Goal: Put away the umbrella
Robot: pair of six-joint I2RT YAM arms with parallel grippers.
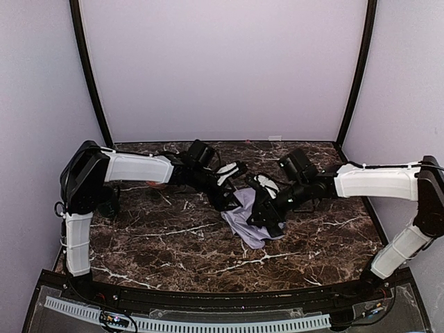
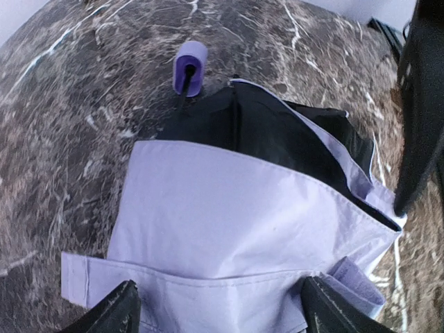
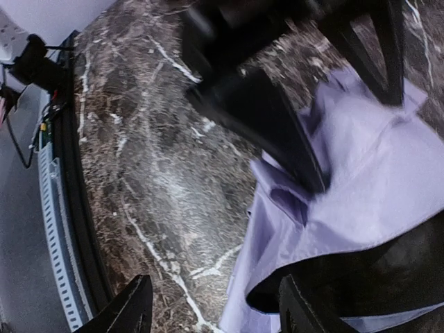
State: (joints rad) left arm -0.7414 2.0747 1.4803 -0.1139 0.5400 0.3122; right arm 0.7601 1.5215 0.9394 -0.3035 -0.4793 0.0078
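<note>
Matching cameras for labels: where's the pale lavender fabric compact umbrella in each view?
Top external: pale lavender compact umbrella, crumpled at table centre.
Left wrist: fills the lower middle.
Right wrist: right half of the frame.
Shared landmark: dark brown, white-veined marble tabletop.

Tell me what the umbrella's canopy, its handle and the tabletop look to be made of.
Canopy: thin woven synthetic, probably polyester or nylon; matte lavender outside, black inside, creasing softly with stitched hems.
Handle: likely moulded plastic, smooth with a slight sheen.
Tabletop: dark brown marble look with white veins, faintly glossy; real stone or a printed laminate cannot be told.
</note>
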